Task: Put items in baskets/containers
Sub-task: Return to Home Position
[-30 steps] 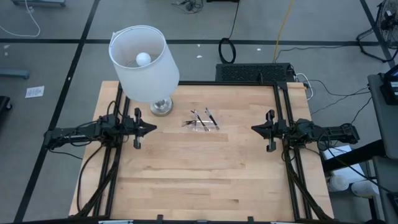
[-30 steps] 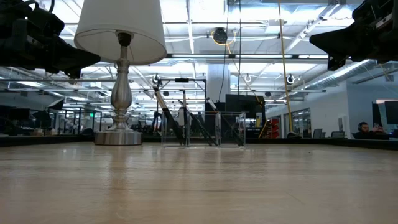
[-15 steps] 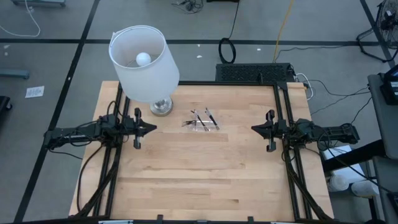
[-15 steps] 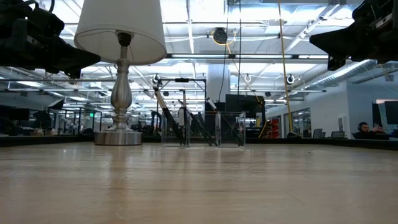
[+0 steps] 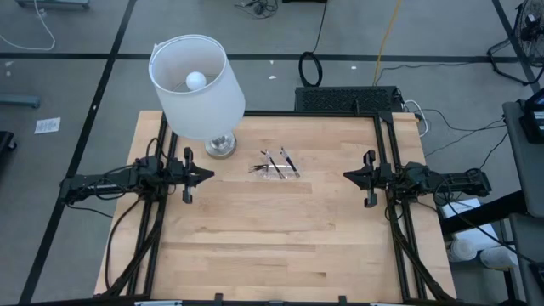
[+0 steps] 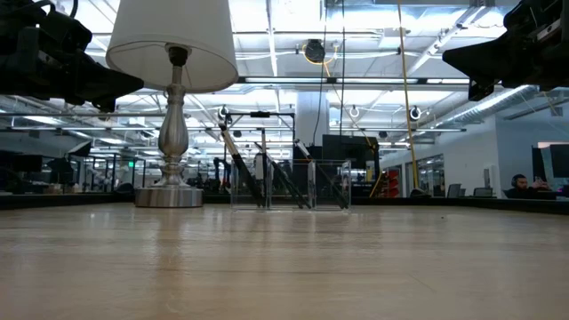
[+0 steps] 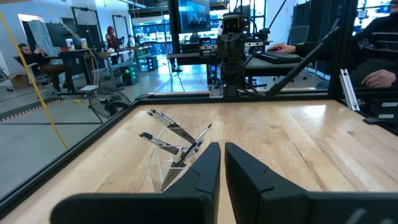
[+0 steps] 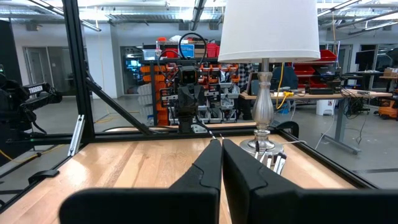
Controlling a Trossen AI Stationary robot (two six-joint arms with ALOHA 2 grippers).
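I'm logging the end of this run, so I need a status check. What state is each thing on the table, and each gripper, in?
brushes: leaning at angles inside the organizer.
organizer: upright on the table, holding the brushes.
lamp: upright beside the organizer, not touching it.
left gripper: shut, empty, raised at the table's left side.
right gripper: shut, empty, raised at the right side.

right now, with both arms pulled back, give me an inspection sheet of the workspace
surface: pale wooden table, no spills seen
job's things: thin dark brushes leaning inside the small transparent organizer near the table's middle; none seen loose
clutter: white-shaded lamp with a silver base, beside the organizer
grippers: left gripper shut, at the left edge; right gripper shut, at the right edge; both hold nothing
cables: yellow cable on the floor beyond the table
surroundings: seated person far behind
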